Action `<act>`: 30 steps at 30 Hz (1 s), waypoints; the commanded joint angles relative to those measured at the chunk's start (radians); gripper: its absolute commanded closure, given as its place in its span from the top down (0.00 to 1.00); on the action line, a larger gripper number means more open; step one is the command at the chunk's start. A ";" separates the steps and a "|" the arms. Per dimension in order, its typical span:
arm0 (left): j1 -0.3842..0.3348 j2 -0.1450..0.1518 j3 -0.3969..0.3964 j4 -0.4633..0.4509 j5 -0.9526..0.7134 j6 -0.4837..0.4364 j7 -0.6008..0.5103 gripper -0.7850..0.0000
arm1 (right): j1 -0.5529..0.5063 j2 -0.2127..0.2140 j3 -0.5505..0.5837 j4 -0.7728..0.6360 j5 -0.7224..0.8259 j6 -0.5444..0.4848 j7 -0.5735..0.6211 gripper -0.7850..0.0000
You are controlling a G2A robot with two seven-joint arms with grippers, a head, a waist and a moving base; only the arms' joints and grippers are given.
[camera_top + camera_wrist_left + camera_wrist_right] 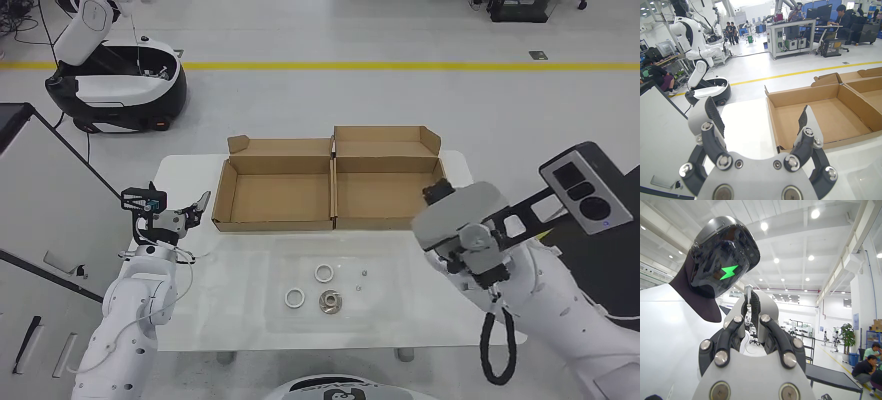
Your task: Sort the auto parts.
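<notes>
Steel bolt [748, 294] sits clamped in the right end effector [750, 306], raised near the counter's [230, 300] right edge (mid-carry, I judge). The next move calls for lowering it into the cardboard box [385, 195] just beside it. The left end effector [757, 103] hangs with fingers apart at the left edge.

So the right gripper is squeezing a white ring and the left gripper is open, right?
Not quite. The right gripper is squeezing a bolt, not a white ring. The right wrist view shows its hex head and threaded shaft between the fingers. The left gripper is open, as you said.
</notes>
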 commanded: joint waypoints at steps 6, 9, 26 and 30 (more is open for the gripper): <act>0.000 0.000 0.000 0.000 0.000 0.000 0.000 1.00 | -0.031 -0.029 0.010 -0.008 0.009 0.018 -0.010 0.00; 0.000 0.000 0.000 0.000 0.000 0.000 0.000 1.00 | -0.041 -0.039 0.013 -0.010 0.006 0.037 0.005 0.00; 0.000 0.000 0.000 0.000 0.000 0.000 0.000 1.00 | -0.113 -0.071 0.042 -0.026 -0.039 0.175 0.212 0.00; 0.000 0.000 0.000 0.000 0.000 0.000 0.000 1.00 | -0.132 -0.079 0.046 -0.041 -0.028 0.175 0.201 0.00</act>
